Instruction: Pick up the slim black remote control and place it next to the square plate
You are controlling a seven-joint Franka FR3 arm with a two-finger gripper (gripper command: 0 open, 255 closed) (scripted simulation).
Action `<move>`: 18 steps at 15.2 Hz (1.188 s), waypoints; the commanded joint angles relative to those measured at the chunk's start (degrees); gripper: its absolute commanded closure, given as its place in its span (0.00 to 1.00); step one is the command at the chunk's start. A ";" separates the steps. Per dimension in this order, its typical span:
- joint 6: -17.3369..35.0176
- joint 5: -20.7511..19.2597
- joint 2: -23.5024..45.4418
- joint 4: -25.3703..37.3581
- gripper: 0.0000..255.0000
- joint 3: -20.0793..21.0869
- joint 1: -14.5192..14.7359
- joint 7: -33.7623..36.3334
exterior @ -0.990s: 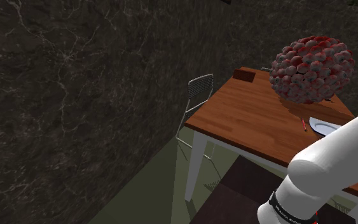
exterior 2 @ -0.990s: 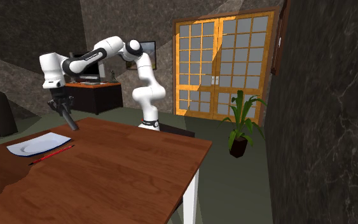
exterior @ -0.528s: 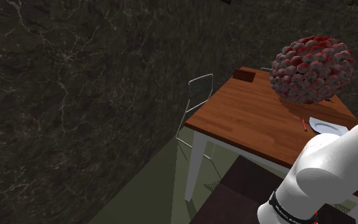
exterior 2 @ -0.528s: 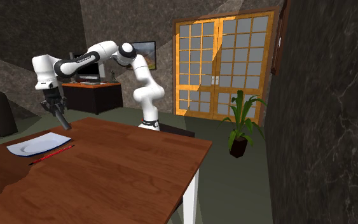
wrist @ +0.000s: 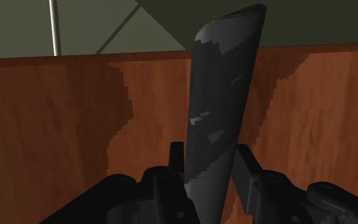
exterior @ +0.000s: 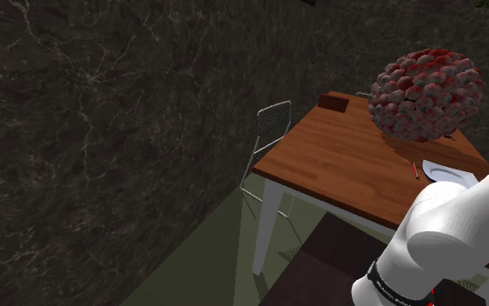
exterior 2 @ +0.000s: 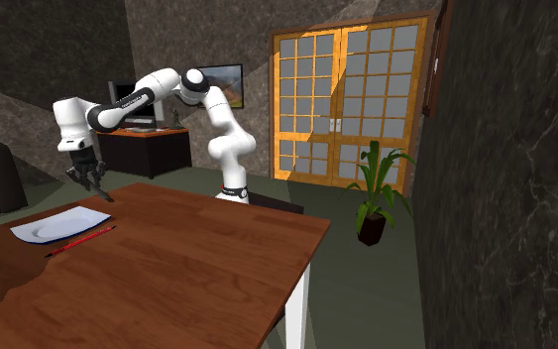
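Gripper [exterior 2: 89,176] clamped on slim dark remote [wrist: 225,95], held clear above wooden table [exterior 2: 197,268] near white square plate [exterior 2: 63,224]: carry step, I'd judge; next needs lowering it onto bare wood beside the plate, then opening the fingers.

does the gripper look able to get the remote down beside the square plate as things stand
Probably yes: the gripper, shut on the remote, hangs above the table close to the plate, nothing between them; the red pencil lies on the plate's other side.
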 commanded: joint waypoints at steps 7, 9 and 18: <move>3.43 -3.15 -2.69 -1.93 1.00 -3.28 2.35 1.99; 3.41 -3.19 -2.72 -1.93 1.00 -3.24 2.32 2.01; 3.21 -3.19 -2.77 -1.72 0.00 -3.14 2.28 1.93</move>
